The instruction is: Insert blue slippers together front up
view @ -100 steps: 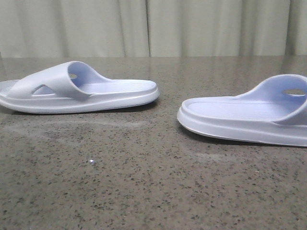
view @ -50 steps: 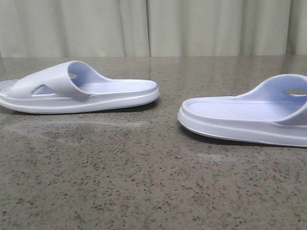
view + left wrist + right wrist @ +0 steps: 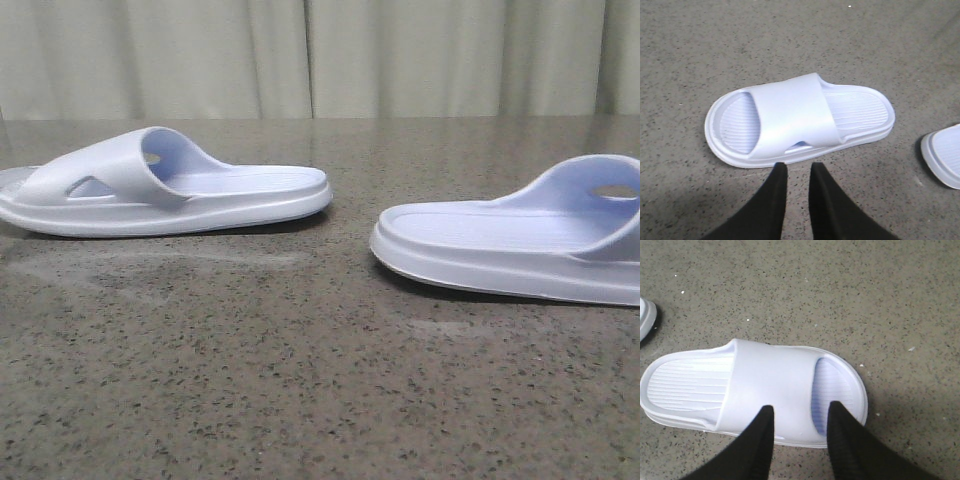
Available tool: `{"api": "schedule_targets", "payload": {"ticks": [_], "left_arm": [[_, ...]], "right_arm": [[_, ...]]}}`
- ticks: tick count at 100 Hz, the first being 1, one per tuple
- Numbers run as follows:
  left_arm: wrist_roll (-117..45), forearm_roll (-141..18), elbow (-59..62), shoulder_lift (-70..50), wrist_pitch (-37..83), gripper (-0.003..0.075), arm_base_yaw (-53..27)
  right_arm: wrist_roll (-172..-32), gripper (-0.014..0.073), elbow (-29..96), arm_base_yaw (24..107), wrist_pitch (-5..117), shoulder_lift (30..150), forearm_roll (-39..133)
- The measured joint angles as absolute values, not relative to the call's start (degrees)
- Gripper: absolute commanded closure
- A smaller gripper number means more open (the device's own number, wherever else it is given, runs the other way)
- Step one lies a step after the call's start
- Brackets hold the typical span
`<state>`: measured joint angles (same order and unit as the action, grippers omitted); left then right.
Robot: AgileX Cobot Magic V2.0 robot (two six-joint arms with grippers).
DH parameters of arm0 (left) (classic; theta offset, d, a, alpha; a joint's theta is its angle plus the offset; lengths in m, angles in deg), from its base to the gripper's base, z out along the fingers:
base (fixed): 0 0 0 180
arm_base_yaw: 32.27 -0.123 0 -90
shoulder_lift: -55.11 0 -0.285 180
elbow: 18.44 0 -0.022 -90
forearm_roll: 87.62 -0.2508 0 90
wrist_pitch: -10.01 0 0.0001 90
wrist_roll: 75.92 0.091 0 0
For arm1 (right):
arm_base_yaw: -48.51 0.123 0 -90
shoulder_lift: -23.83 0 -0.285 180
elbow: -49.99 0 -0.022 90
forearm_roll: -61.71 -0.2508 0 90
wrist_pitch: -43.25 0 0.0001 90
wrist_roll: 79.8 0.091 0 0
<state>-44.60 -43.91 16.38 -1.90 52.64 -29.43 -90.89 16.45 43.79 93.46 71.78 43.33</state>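
Note:
Two pale blue slippers lie soles down on the speckled grey table [image 3: 300,390], heels toward each other. The left slipper [image 3: 160,190] also shows in the left wrist view [image 3: 790,115]. My left gripper [image 3: 797,167] hovers just beside its strap side, its jaws a narrow gap apart and empty. The right slipper [image 3: 520,240] also shows in the right wrist view [image 3: 765,375]. My right gripper [image 3: 801,410] is open and empty above the edge of its strap and toe opening. Neither gripper shows in the front view.
A pale curtain [image 3: 320,55] hangs behind the table's far edge. The right slipper's heel [image 3: 942,160] shows at the side of the left wrist view. The left slipper's heel [image 3: 646,315] shows at the side of the right wrist view.

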Motion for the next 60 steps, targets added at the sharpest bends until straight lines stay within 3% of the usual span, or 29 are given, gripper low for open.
{"api": "schedule_targets", "payload": {"ticks": [13, 38, 60], "left_arm": [[-41.58, -39.51, 16.26, -1.95, 53.24, 0.0364, -29.43], [-39.66, -37.04, 16.23, -5.18, 55.17, 0.0362, -32.32], [-31.30, -27.30, 16.23, -12.26, 62.43, 0.0363, -47.68]], "right_arm": [[-90.89, 0.0356, 16.58, 43.79, 93.58, 71.78, 43.08], [-91.46, 0.0356, 16.58, 43.79, 93.58, 74.07, 43.86], [-91.46, 0.0357, 16.70, 43.19, 93.58, 75.98, 46.72]]}}
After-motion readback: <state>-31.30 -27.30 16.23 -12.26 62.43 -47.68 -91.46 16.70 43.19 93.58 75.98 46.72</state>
